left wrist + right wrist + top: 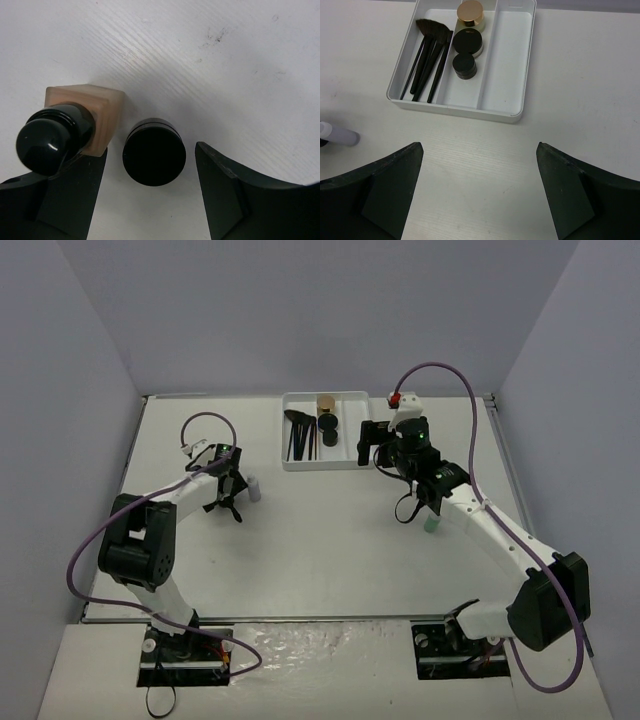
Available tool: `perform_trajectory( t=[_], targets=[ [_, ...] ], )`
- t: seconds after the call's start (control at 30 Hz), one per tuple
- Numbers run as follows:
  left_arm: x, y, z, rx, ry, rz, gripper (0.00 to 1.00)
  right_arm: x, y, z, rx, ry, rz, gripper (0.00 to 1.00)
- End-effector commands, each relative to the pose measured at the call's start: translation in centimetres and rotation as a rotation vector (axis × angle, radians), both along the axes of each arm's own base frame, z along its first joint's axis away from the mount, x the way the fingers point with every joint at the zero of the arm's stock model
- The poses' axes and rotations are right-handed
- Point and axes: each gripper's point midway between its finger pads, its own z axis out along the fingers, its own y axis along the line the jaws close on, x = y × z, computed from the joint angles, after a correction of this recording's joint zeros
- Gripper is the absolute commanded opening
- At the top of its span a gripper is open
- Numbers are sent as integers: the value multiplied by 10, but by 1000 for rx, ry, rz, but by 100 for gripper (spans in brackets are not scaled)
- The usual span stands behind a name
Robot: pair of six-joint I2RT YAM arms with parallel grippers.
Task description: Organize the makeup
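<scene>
Round black item is seen on the surface between the fingers of the left end effector. Gaps show on both sides, so the jaws are partly open and nothing is gripped. Tan bottle is set just beside it. Both are placed well left of the tray. Brushes are held in the tray's left compartment, gold jar in the middle one. Right end effector is held wide open, nothing in it, just near-side of the tray.

A white three-compartment tray lies toward the far edge of the white surface, near its middle. Two thin dividers split it lengthwise. The surface shows fine grain and small dark scuffs. Pale walls enclose it on three sides.
</scene>
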Motion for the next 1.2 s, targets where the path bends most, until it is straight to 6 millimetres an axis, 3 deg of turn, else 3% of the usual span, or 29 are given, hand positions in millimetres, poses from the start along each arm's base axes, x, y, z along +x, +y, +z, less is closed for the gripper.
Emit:
perform_trajectory(
  t=[0.0, 0.13, 0.33, 0.5, 0.73, 0.9, 1.03, 1.1, 1.17],
  targets=[
    [31, 1, 28, -20, -114, 48, 68, 2, 5, 23, 61, -64, 22, 94],
    [33, 1, 23, -21, -103, 53, 63, 1, 4, 20, 57, -61, 19, 94],
    [26, 1, 20, -22, -82, 61, 42, -1, 2, 20, 53, -63, 14, 94],
    [4, 4, 30, -29, -59, 56, 17, 0, 2, 20, 54, -63, 12, 94],
    [-43, -5, 67, -69, -81, -99, 5, 1, 3, 22, 60, -63, 11, 95],
    [-57, -52, 103, -78, -147, -355, 4, 1, -1, 24, 61, -66, -3, 96],
    [-56, -119, 126, -72, -191, -570, 4, -2, -3, 25, 58, -66, -8, 96],
    [-52, -153, 130, -79, -194, -661, 4, -3, -5, 24, 54, -62, -14, 96],
    [-46, -178, 121, -75, -175, -727, 4, -6, -8, 24, 52, -59, -19, 96]
  ],
)
